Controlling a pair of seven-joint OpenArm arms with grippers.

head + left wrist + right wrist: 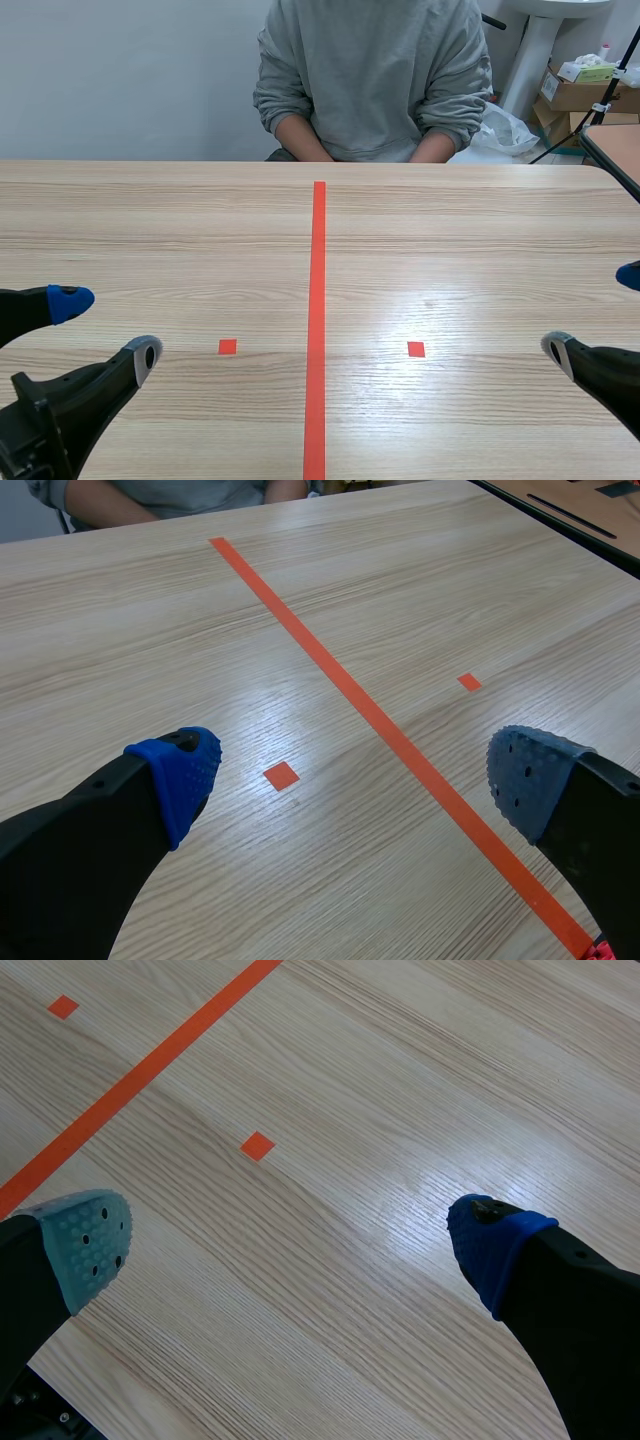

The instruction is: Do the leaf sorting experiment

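Scene view: pale wood-grain surface [200,230]; black two-fingered left end effector [108,328] and right end effector [594,312] low at near edge; leaves nowhere visible.
Left wrist view: spread wide, empty.
Right wrist view: spread wide, empty.
Risk: closing on bare wood, for want of leaves.

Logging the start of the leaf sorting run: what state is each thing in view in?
Left pincer, open, holding nothing, low over the table.
Right pincer, open, holding nothing, low over the table.
Person, seated across the table, hands out of sight.
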